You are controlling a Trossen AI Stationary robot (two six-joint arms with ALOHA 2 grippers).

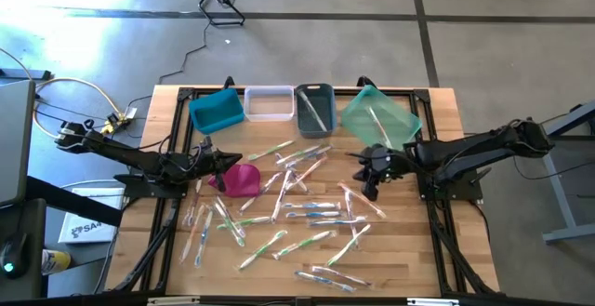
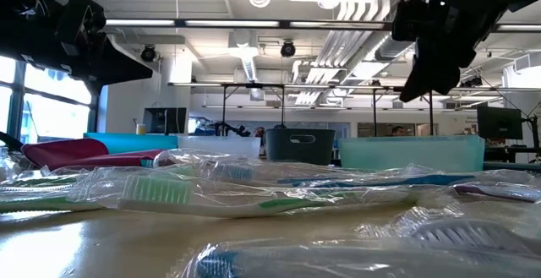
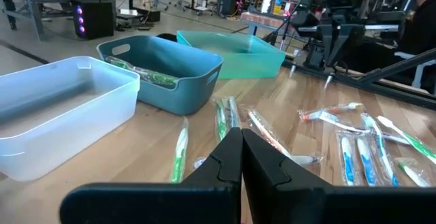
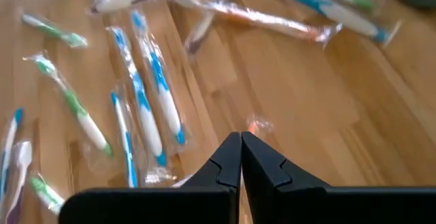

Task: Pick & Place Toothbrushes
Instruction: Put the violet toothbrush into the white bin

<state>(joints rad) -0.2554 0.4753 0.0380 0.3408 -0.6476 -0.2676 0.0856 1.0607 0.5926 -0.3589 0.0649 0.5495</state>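
Several toothbrushes point(image 1: 297, 215) in clear wrappers lie scattered flat on the wooden table point(image 1: 409, 250), with blue, green and orange handles. My right gripper point(image 1: 370, 191) hangs shut above the table to the right of the pile, slanting down. In its wrist view the shut gripper point(image 4: 240, 142) points at bare wood beside blue toothbrushes point(image 4: 146, 98). My left gripper point(image 1: 218, 168) is shut and level at the left, beside the magenta pouch point(image 1: 242, 180). In the left wrist view its fingertips point(image 3: 240, 141) meet above green toothbrushes point(image 3: 221, 118). Neither gripper holds anything.
Along the far edge stand a blue bin point(image 1: 217, 111), a clear bin point(image 1: 270, 103), a grey bin point(image 1: 314, 108) and a tilted teal bin point(image 1: 379, 117); the grey and teal ones hold toothbrushes. Bare wood lies near the right gripper point(image 4: 306, 108).
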